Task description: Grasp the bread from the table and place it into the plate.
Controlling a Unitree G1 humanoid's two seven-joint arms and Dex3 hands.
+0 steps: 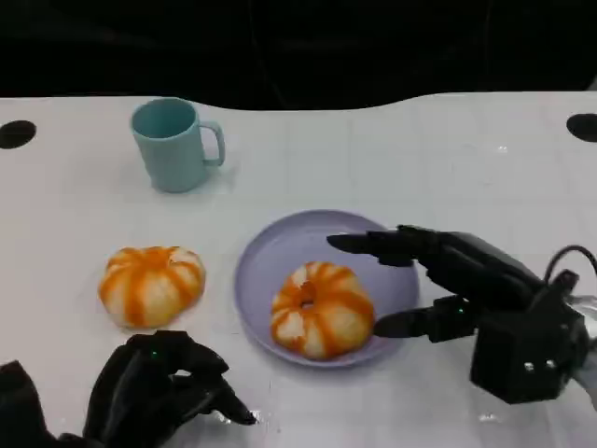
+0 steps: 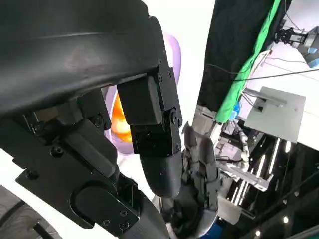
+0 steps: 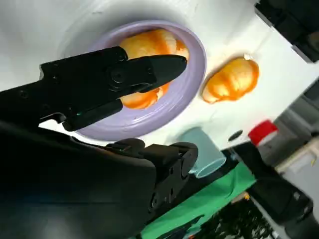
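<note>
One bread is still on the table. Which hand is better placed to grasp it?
Probably the left hand: it sits just below the bread on the table, fingers curled on nothing. The right hand is open over the plate, beside the other bread.

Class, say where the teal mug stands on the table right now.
In the head view, the teal mug stands upright at the table's far left, beyond the bread lying outside the plate.
</note>
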